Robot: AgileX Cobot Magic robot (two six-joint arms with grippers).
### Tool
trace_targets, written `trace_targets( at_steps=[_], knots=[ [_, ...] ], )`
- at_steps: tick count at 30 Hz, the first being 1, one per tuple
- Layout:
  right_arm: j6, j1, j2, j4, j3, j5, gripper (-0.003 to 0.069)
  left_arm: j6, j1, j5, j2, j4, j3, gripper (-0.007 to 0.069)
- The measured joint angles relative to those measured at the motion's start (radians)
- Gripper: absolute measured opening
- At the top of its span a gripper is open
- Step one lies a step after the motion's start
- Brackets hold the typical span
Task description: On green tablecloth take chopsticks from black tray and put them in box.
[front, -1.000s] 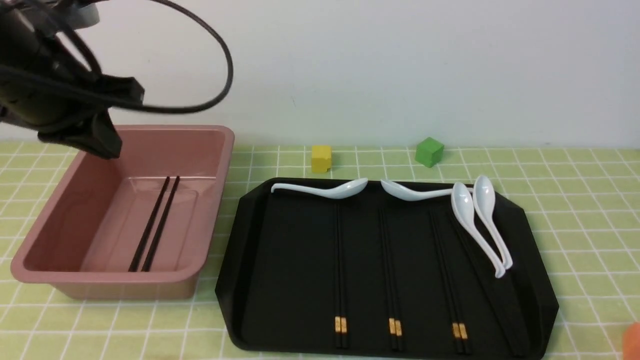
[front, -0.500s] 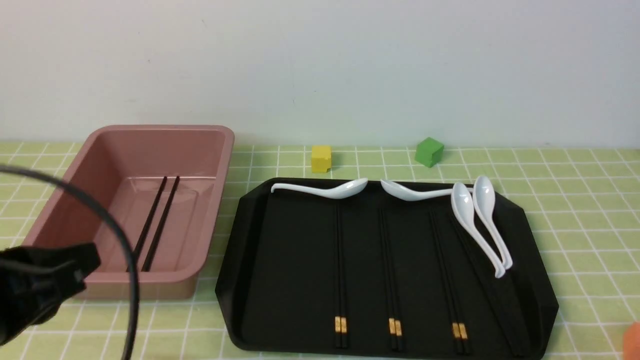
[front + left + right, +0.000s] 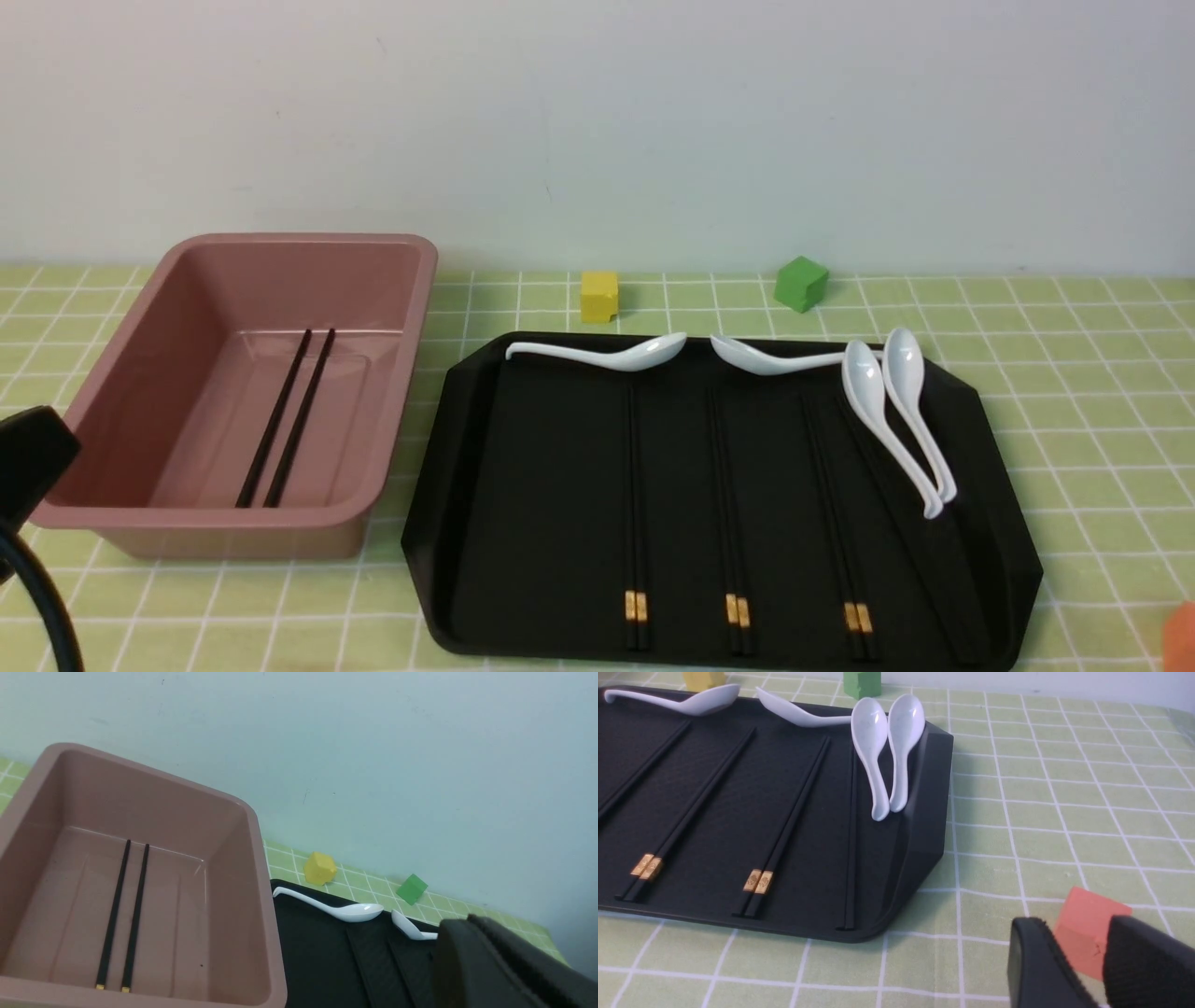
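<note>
One pair of chopsticks (image 3: 285, 420) lies on the floor of the pink box (image 3: 411, 308), also in the left wrist view (image 3: 124, 914). Three pairs with gold bands (image 3: 635, 504) (image 3: 728, 504) (image 3: 836, 504) lie side by side on the black tray (image 3: 439, 504). A single black stick lies beside two white spoons. My left gripper (image 3: 467, 926) is shut and empty, pulled back near the box's front. My right gripper (image 3: 1071, 924) stands slightly open and empty over the green tablecloth (image 3: 1074, 392), beyond the tray's right front corner.
Several white spoons (image 3: 887, 411) lie along the tray's back and right side. A yellow cube (image 3: 599, 296) and a green cube (image 3: 801, 283) sit behind the tray. An orange cube (image 3: 1087, 919) lies by my right gripper. Part of my left arm (image 3: 28, 457) shows at the left edge.
My left arm has come away from above the box and dropped back to the lower left edge of the front view. The pair of chopsticks stays in the box.
</note>
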Motion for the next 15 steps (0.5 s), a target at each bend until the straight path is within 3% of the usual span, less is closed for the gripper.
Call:
trace_targets(
  at_steps=[15],
  knots=[
    [-0.002, 0.0, 0.0, 0.0, 0.0, 0.0, 0.024, 0.0, 0.0, 0.0, -0.004, -0.001, 0.003, -0.0006]
  ],
)
